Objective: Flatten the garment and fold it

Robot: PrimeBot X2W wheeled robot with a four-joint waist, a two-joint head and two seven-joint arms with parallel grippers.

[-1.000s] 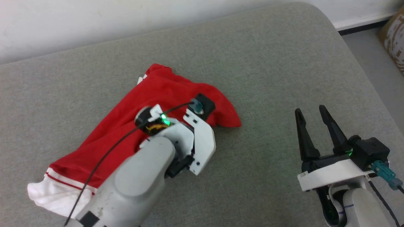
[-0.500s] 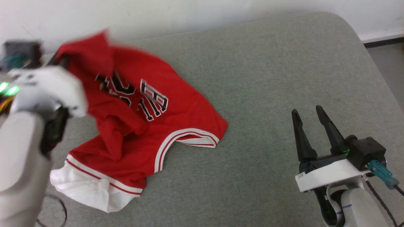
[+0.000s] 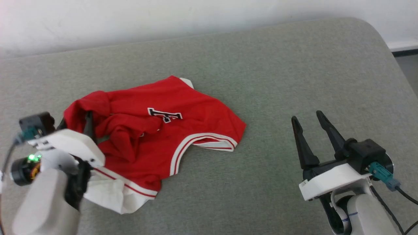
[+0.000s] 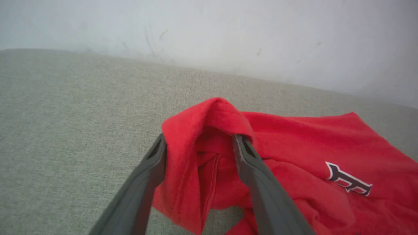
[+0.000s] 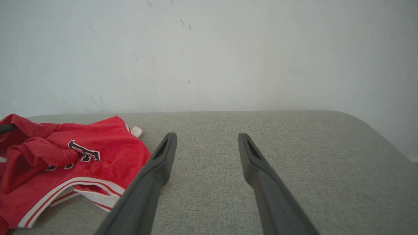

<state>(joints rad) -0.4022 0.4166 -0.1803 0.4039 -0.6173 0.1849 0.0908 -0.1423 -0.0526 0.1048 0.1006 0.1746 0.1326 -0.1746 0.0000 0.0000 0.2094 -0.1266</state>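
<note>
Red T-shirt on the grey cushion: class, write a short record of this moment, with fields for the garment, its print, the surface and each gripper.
Garment: red soft-fabric T-shirt with white, red-striped sleeve ends; crumpled, not yet flattened or folded
Print: dark white-outlined lettering, partly hidden by folds
Surface: grey woven cushion
Left gripper: open, a raised fold of the shirt between its fingers
Right gripper: open, holding nothing, over bare cushion, apart from the shirt
</note>
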